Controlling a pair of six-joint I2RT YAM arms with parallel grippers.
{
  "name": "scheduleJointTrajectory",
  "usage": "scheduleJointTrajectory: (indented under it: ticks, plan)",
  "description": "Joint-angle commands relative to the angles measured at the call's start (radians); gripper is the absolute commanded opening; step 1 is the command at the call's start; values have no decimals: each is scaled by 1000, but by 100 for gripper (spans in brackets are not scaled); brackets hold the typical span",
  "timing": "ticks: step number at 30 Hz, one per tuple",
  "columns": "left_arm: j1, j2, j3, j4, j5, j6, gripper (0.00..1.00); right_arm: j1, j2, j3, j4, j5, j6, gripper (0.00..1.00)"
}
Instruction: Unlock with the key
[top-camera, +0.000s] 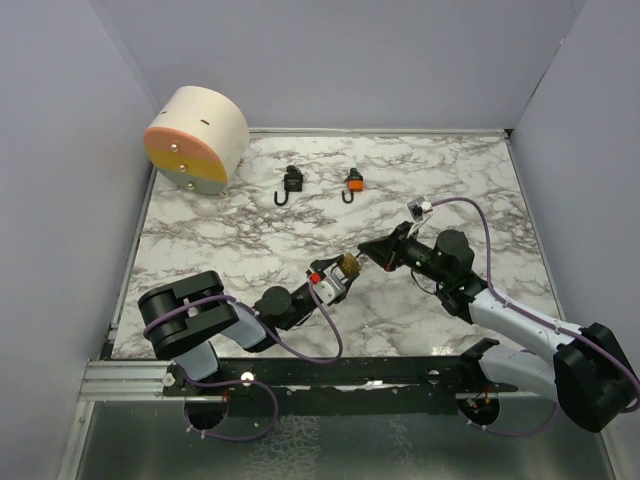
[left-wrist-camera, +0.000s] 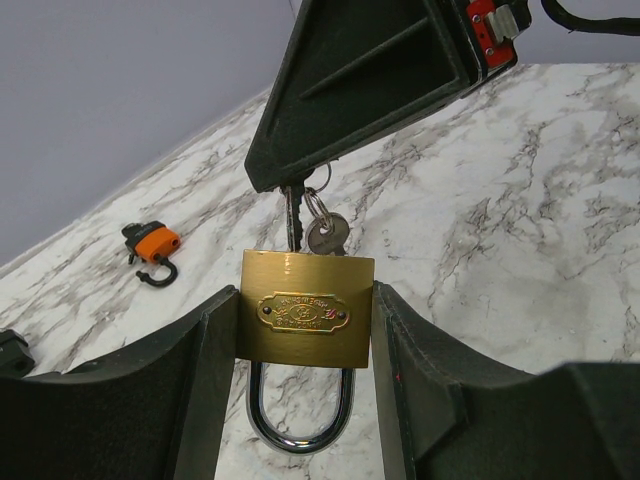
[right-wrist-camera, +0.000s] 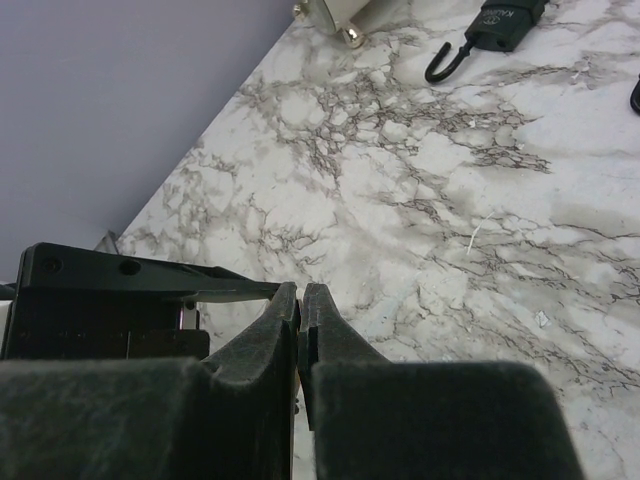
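My left gripper (left-wrist-camera: 305, 320) is shut on a brass padlock (left-wrist-camera: 306, 307) and holds it with the steel shackle (left-wrist-camera: 300, 420) toward the wrist; the shackle looks closed. A key (left-wrist-camera: 291, 218) stands in the padlock's keyhole, with a second key (left-wrist-camera: 326, 233) hanging from the ring. My right gripper (left-wrist-camera: 290, 185) is shut on the key's head just beyond the padlock. In the top view the padlock (top-camera: 349, 266) sits mid-table between the left gripper (top-camera: 333, 280) and the right gripper (top-camera: 368, 252). In the right wrist view the pads (right-wrist-camera: 318, 310) are pressed together; the key is hidden.
A black padlock (top-camera: 291, 182) and an orange padlock (top-camera: 353, 183) lie open at the back of the marble table (top-camera: 250, 240); the orange one shows in the left wrist view (left-wrist-camera: 153, 247). A cream and orange round box (top-camera: 195, 138) stands back left. Grey walls surround the table.
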Motion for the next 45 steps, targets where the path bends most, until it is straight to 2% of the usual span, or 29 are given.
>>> scheduleJointTrajectory:
  ticks: [1, 26, 45]
  plan:
    - [-9, -10, 12, 245, 14, 21, 0, 12, -21, -14, 41, 21, 12, 1]
    - [-9, -33, 50, 245, -17, 32, 0, 22, -45, -61, 75, 8, 59, 1]
    - [-9, -12, 188, 245, 6, 64, 0, 23, 35, -77, 172, -24, 178, 1]
